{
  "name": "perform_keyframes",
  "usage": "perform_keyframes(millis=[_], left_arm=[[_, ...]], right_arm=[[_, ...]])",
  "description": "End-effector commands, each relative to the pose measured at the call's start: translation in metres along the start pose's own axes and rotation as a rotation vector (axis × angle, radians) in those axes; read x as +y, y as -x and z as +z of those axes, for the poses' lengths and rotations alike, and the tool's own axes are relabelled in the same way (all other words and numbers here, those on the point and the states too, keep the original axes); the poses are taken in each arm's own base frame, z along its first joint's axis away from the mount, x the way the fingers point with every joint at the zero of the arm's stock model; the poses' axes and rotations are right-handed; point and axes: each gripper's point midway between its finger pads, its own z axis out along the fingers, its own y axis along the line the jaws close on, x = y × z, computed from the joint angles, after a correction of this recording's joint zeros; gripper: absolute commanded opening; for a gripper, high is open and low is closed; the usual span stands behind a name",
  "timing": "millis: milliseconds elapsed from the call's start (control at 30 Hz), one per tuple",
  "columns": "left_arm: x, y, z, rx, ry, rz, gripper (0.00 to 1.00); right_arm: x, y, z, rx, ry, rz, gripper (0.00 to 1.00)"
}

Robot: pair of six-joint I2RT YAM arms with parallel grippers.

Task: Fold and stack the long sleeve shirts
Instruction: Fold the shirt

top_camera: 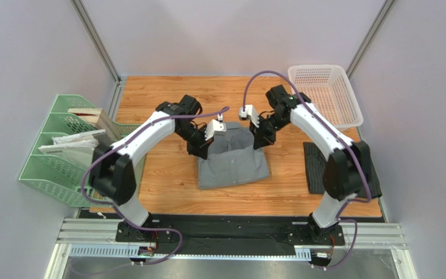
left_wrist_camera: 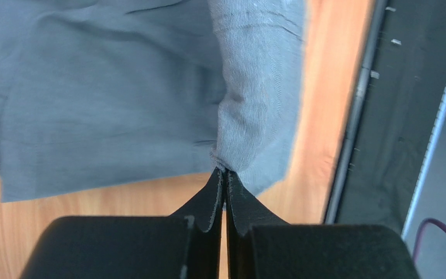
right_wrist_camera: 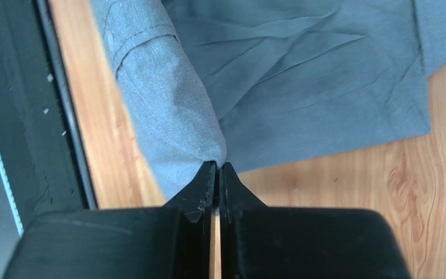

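Top external view: both my claws are at the lifted near edge of the grey shirt (top_camera: 234, 164), which lies mid-bench (top_camera: 167, 177) in a rough rectangle. My left claw (top_camera: 215, 130) is pressed together on a pinch of grey cloth at the shirt's near left corner. My right claw (top_camera: 258, 125) is pinching the matching corner on the right. In each wrist view the cloth gathers into a narrow ridge that runs into my fingertips, while the rest lies on the wood.

I hold both corners at once so the edge comes up level and the fold doesn't skew. I judge this to be the near part going over toward the far edge.

The dark shirt (top_camera: 314, 167) lies flat at the bench's right side, partly under my right arm. It looks a fair base for stacking. The basket (top_camera: 324, 93) sits at the far right corner, apart from both shirts.
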Motion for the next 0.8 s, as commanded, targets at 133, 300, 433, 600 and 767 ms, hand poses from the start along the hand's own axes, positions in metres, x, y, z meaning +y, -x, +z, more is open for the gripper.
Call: perform_keyframes(millis=[133, 300, 433, 600, 767], left_arm=[[0.092, -0.017, 0.029, 0.061, -0.019, -0.139, 0.00], [0.112, -0.034, 0.046, 0.129, -0.012, -0.191, 0.00], [0.107, -0.043, 0.051, 0.146, -0.039, -0.217, 0.00], [0.067, -0.050, 0.053, 0.130, -0.116, -0.227, 0.00], [0.022, -0.048, 0.046, 0.064, -0.185, -0.242, 0.00]], right_arm=[[-0.075, -0.011, 0.047, 0.057, 0.140, 0.311, 0.00], [-0.084, -0.034, 0.072, 0.115, 0.202, 0.419, 0.00], [-0.072, -0.052, 0.086, 0.159, 0.230, 0.469, 0.00], [-0.026, -0.077, 0.088, 0.219, 0.281, 0.536, 0.00], [0.006, -0.074, 0.074, 0.181, 0.272, 0.585, 0.08]])
